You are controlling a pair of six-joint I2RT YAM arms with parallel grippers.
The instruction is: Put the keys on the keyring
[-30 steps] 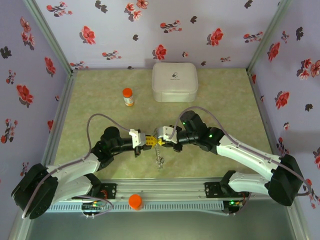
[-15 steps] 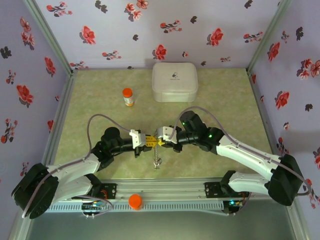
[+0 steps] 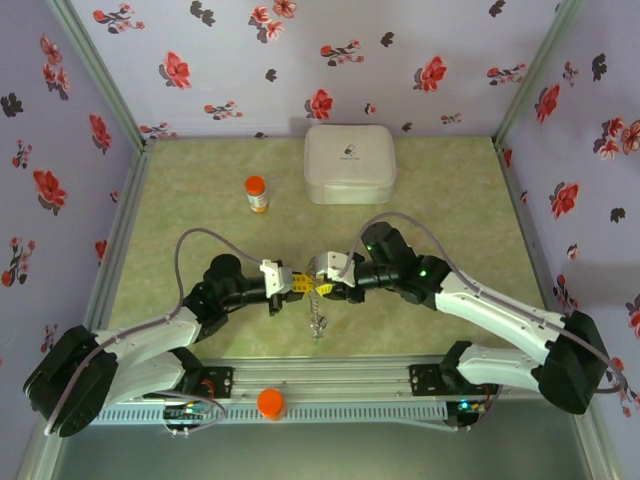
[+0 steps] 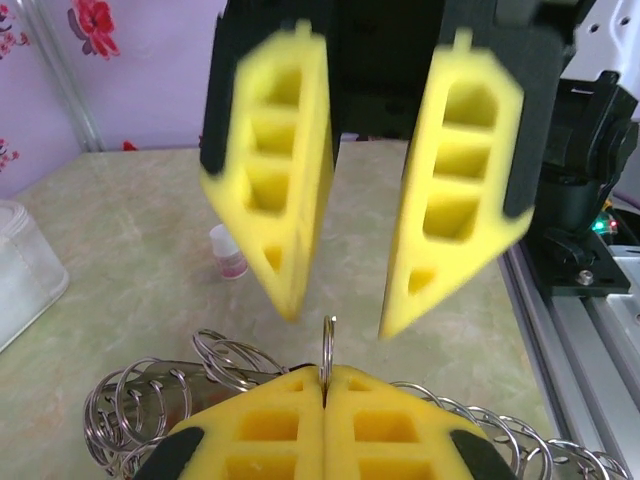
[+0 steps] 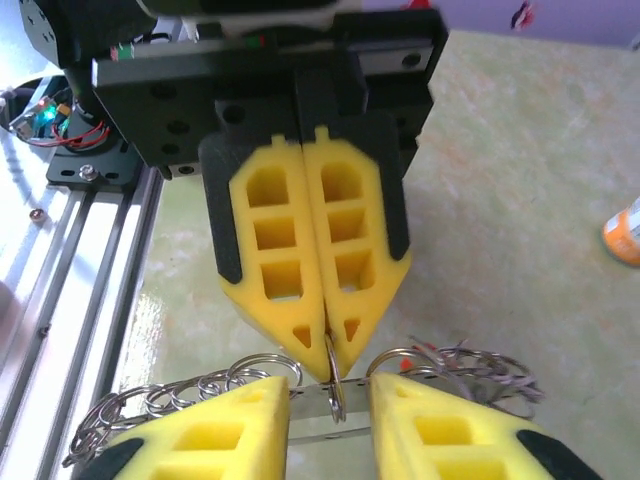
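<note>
In the top view, a bunch of linked silver loops (image 3: 318,320) dangles at six o'clock below the meeting grippers; whether keys hang among them I cannot tell. The left gripper (image 4: 325,372) has its fingers pressed together on the thin keyring (image 4: 327,345), held edge-on. The right gripper (image 4: 335,322), at three o'clock of it, has its fingers spread either side of that ring. If they close off-centre, they will likely twist the ring out of the narrow pinch and drop the bunch. Far off at eleven o'clock stands an orange-capped bottle (image 3: 257,193).
</note>
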